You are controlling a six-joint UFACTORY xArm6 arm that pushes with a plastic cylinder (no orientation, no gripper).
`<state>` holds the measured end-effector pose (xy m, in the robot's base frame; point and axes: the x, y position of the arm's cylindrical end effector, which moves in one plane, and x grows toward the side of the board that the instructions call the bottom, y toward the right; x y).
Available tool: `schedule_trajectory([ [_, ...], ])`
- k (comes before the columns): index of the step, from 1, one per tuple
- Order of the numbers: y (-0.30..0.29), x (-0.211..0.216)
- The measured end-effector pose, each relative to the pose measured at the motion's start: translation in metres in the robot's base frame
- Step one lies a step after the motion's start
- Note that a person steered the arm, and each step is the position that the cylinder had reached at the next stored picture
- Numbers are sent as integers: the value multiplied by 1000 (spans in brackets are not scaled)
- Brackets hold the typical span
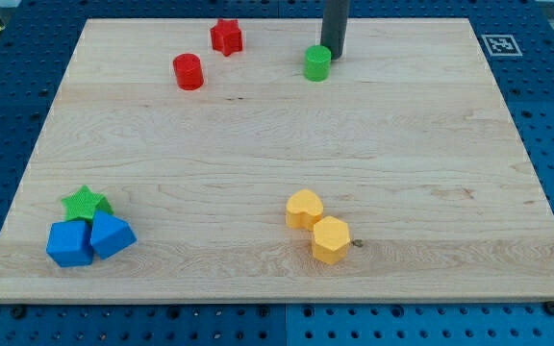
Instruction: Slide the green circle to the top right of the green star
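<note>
You see my tip (331,58) just right of the green circle (317,63), seemingly touching it, near the counter's (277,144) upper centre. There are no fingers, only a rod. The green star (85,202) sits lower left, against two blue blocks (90,239).

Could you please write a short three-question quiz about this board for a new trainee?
1. True or false: my tip is just to the upper right of the green circle.
2. Which block touches the green star? A) the red star B) a blue block C) a yellow block
3. Fill in: the red cylinder lies to the view's ____ of the green circle.

Key:
1. True; whether they touch cannot be told.
2. B; two blue blocks sit against the green star at the view's bottom left.
3. Left.
</note>
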<state>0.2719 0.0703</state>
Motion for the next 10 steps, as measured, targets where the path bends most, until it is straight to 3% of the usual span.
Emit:
schedule_trajectory([
  [2,-21,31],
  [6,-105,147],
  [10,-195,200],
])
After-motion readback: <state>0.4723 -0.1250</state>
